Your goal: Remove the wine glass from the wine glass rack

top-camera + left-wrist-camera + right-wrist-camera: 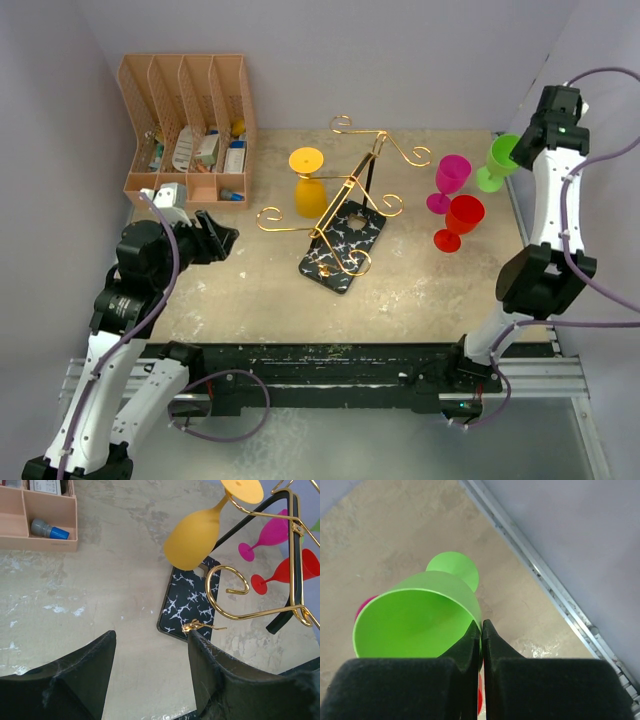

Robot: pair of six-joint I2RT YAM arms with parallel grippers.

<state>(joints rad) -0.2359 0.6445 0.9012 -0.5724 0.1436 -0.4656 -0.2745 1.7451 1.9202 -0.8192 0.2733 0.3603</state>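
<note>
The gold wire wine glass rack point(365, 172) stands on its black veined base point(340, 248) mid-table. A yellow wine glass point(308, 185) hangs upside down from a left arm of the rack; the left wrist view shows it as the yellow glass point(192, 537) above the base point(192, 600). My left gripper point(215, 240) is open and empty, left of the rack, its fingertips point(197, 645) short of the base. At the far right my right gripper point(481, 625) is shut on the rim of a green wine glass point(415, 615), also the green glass point(500, 160) from above.
A pink glass point(450, 180) and a red glass point(460, 220) stand upright right of the rack. A peach file organiser point(190, 125) holding small items sits at the back left. The table's metal edge rail point(560, 600) runs close beside the green glass.
</note>
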